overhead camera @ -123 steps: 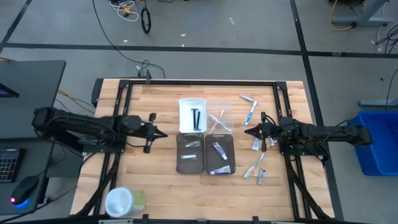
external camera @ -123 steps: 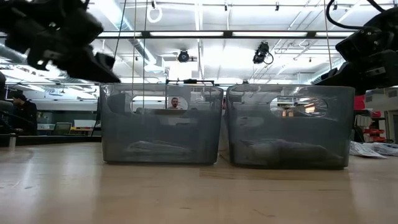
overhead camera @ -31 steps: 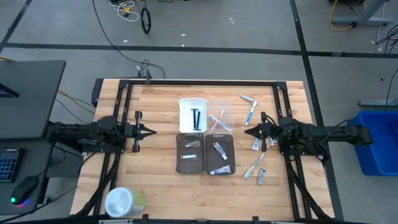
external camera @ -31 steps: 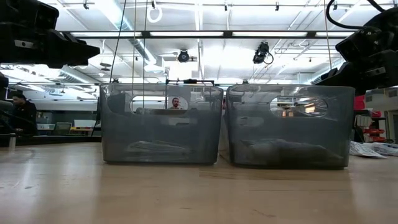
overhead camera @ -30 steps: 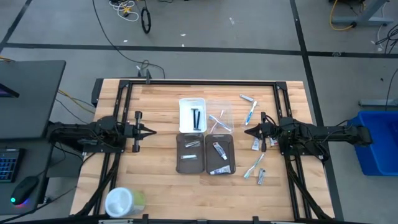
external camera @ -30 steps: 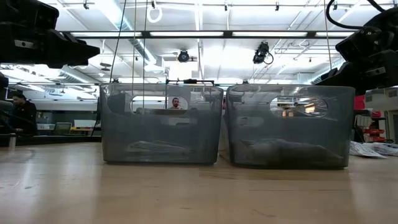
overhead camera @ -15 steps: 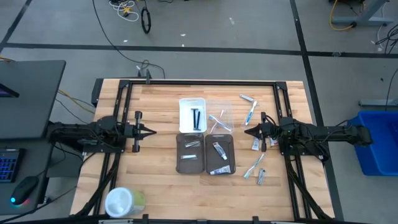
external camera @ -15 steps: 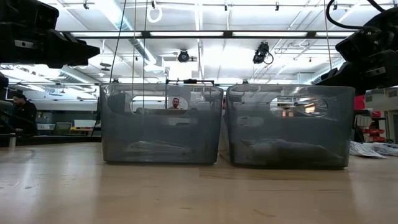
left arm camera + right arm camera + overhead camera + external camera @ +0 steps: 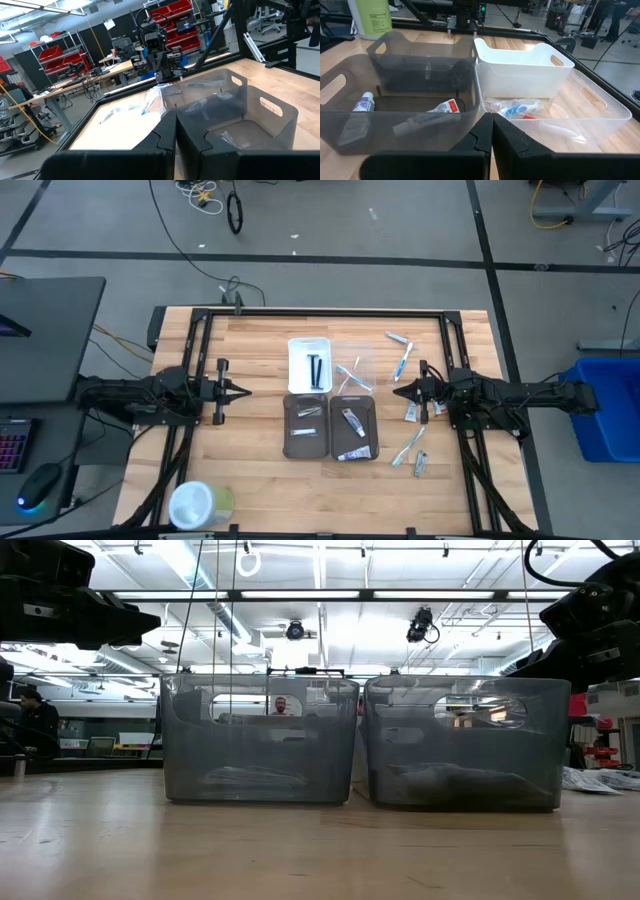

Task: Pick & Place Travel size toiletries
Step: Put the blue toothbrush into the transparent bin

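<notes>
Wooden tabletop (image 9: 250, 480), right claw (image 9: 398, 392) pinched shut and empty near loose tubes (image 9: 412, 412) by the right edge.

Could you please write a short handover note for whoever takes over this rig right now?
Left tool: shut, empty, parked over the table's left side.
Right tool: shut, empty, just right of the trays.
Sorted: thin black sticks in the white rectangular tray; toothbrushes in the clear tray; small white tubes in the right grey tray; some items in the left grey tray.
Left: loose tubes and toothbrushes on the wooden table around the right tool.
</notes>
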